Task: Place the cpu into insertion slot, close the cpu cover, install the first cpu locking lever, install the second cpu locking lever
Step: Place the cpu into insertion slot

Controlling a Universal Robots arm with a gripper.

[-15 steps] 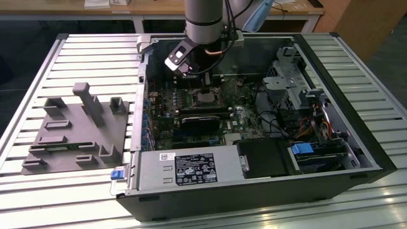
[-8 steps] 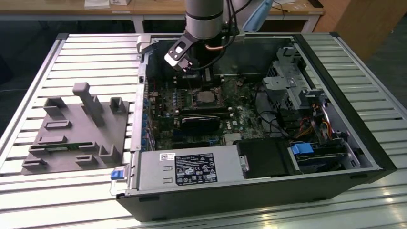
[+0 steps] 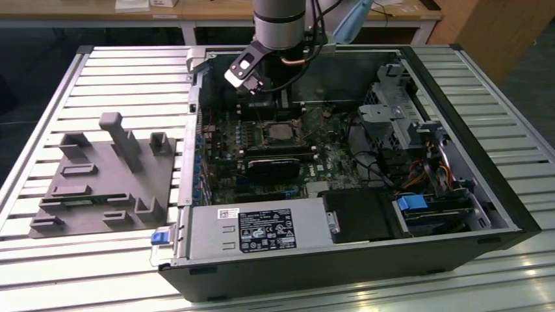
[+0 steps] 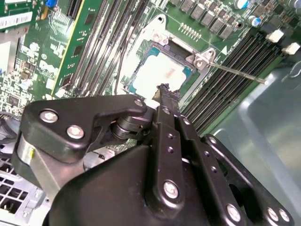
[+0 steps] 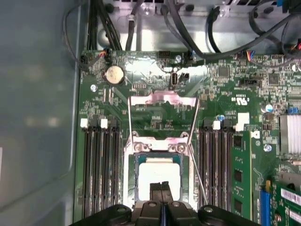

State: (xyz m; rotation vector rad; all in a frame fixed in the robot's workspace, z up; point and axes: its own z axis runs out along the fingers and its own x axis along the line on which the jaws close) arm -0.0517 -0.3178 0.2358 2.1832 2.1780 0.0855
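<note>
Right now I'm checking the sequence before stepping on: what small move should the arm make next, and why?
Probably raise the shut fingers clear of the cpu and head toward the cpu cover. The cpu seems already seated in the insertion slot, while the cover lies swung open beyond it, so closing it looks like the step left undone.

A big open computer case point(image 3: 347, 276) lies on a silver surface point(image 3: 113, 71) made of long strips. The robot arm point(image 3: 279, 23) reaches down into the case. Its dark hand point(image 3: 275, 104) hangs just over the green board point(image 3: 221, 162). Right below the hand, the cpu point(image 3: 280, 134) lies flat in the insertion slot point(image 3: 261, 133). A silver box point(image 3: 251, 227) with a label sits inside the case. On the exterior view's left, a grey block with pegs point(image 3: 104, 175) rests on the surface beside the case.
</note>
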